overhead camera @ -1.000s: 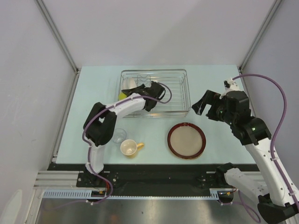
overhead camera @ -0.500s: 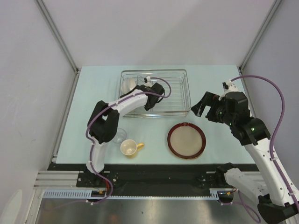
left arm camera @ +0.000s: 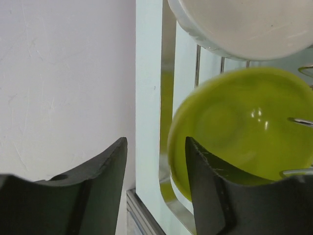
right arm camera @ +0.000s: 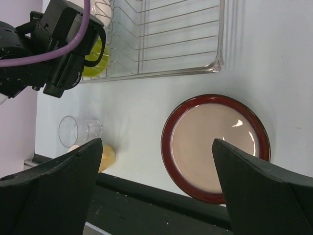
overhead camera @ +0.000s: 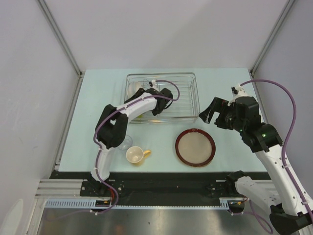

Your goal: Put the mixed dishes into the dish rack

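My left gripper (left arm camera: pixel 155 147) stands part-open and empty in the dish rack (overhead camera: pixel 188 98) by the pale table's (overhead camera: pixel 98 98) far edge, beside the lime-green bowl (left arm camera: pixel 234 132). My right gripper (right arm camera: pixel 157 142) gapes empty near the right edge. Grey walls (overhead camera: pixel 171 34) surround.

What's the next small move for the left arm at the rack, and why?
Probably lift the left gripper straight up out of the dish rack. Its fingers stand apart and the lime-green bowl sits in the rack by the white bowl, apparently free of them. The mug, glass and red-rimmed plate wait on the table outside.
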